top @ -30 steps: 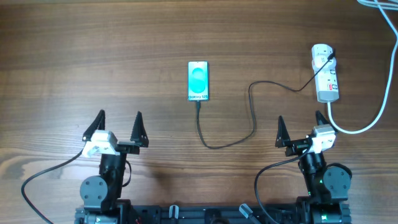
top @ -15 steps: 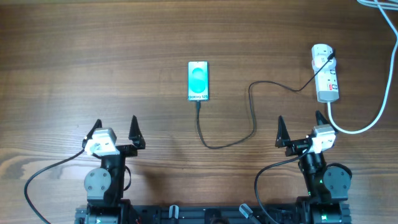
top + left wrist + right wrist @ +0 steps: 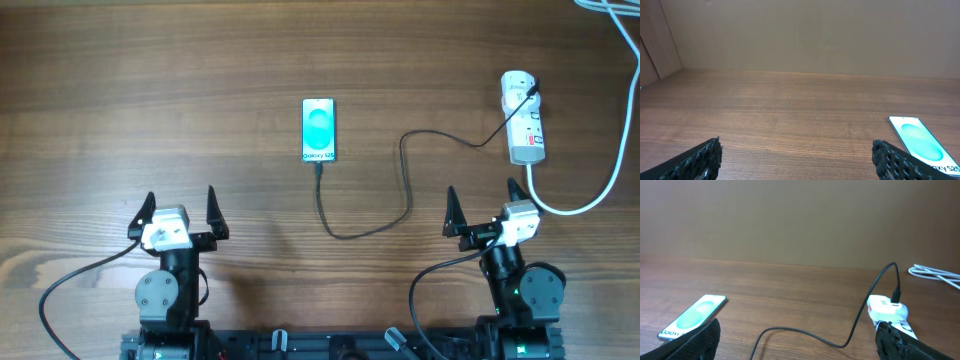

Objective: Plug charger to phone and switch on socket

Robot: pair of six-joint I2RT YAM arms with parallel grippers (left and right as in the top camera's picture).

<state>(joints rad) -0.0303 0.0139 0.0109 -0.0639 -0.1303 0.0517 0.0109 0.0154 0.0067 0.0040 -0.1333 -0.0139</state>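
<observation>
The left gripper is held wide open and empty at the near edge, with the phone lying flat and lit well ahead and to its right. The charger is seen running from the phone's near end, tip touching it, across to the socket, though full seating cannot be told, so plugging is judged done or nearly so. The right gripper, likewise spread wide with nothing held, is parked just short of the socket, and a forward reach and press on its switch is judged to be called for next.
</observation>
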